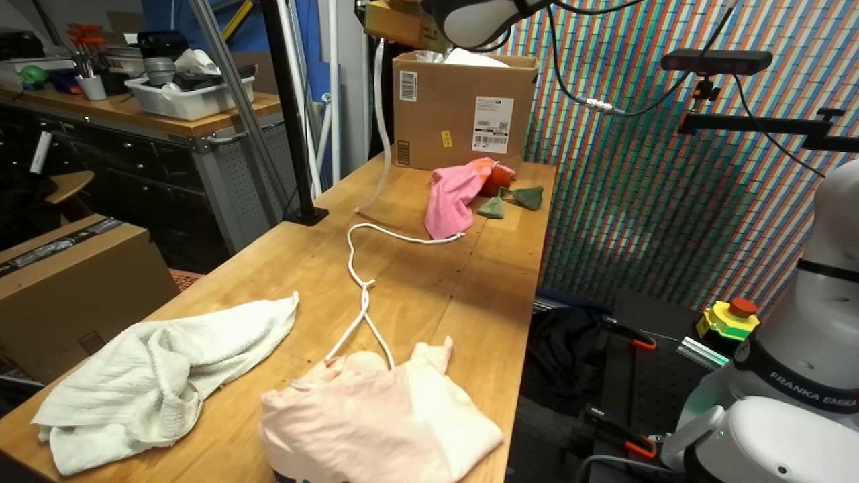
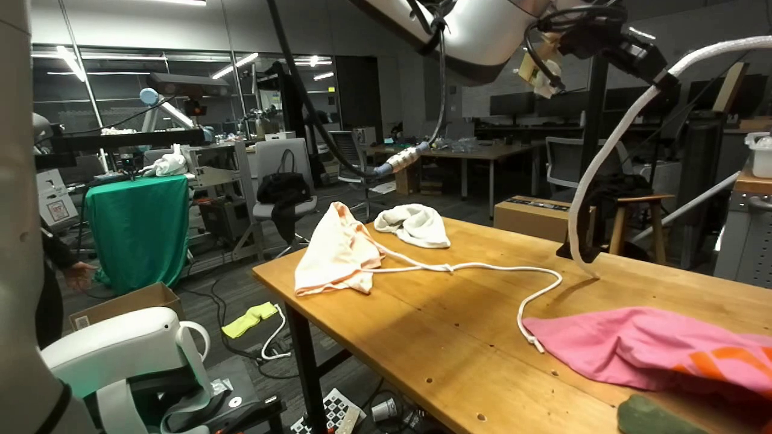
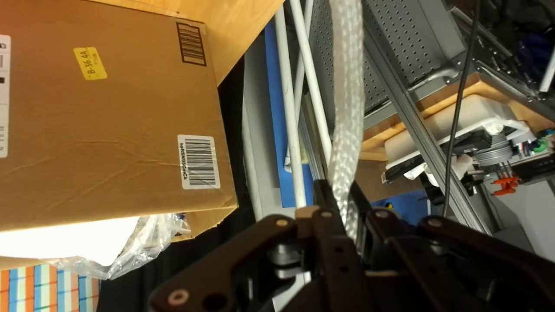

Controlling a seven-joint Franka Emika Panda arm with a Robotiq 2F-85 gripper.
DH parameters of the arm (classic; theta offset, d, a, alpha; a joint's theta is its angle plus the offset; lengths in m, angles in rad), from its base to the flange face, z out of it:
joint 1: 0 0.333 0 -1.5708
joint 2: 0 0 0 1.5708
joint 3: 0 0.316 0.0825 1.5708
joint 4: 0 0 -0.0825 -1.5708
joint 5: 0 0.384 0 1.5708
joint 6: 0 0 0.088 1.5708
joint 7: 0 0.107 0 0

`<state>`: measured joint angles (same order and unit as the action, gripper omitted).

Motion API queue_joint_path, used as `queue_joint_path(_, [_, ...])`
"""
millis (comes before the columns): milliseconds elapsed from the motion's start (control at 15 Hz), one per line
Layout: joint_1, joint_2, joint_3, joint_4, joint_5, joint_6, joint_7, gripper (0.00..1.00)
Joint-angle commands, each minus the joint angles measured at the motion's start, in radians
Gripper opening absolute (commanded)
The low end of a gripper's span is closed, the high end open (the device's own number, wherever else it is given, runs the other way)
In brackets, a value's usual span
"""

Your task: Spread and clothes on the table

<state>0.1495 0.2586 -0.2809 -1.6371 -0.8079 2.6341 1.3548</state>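
Currently, a white braided rope (image 3: pixel 349 86) is held in the end effector (image 3: pixel 341 193), with the jaws narrow about it, beside the cardboard box (image 1: pixel 463 111) and above the desk (image 1: pixel 429 282). The rope's lower end hangs at desk level, near the box; whether contact is made cannot be told. No garment is gripped. The bright pink garment (image 1: pixel 449 198) is bunched just in front of the box. The peach-pink garment (image 1: pixel 356 429) and the mint-white garment (image 1: pixel 154 376) lie well apart from the box, side by side and creased. A thin white cord (image 2: pixel 449 268) is laid between the peach-pink garment and the bright pink garment.

The step in hand is judged to be rope handling; spreading is judged incomplete. For the next move, the rope should be lowered beside the box, clear of the fabric, and released. An edge of the bright pink garment should then be grasped and drawn flat, away from the box.
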Motion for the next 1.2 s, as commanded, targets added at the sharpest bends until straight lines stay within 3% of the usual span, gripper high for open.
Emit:
queue_joint_path(0, [-0.006,0.130,-0.020,0.135,-0.011,-0.021,0.035,0.08])
queue_joint_path(333, [-0.051,0.276,-0.006,0.235,-0.006,-0.058,0.021,0.08])
queue_joint_path(667, [-0.055,0.406,-0.020,0.310,-0.010,-0.102,0.021,0.08])
queue_joint_path(1133, [-0.065,0.482,-0.010,0.303,0.006,-0.190,-0.043,0.08])
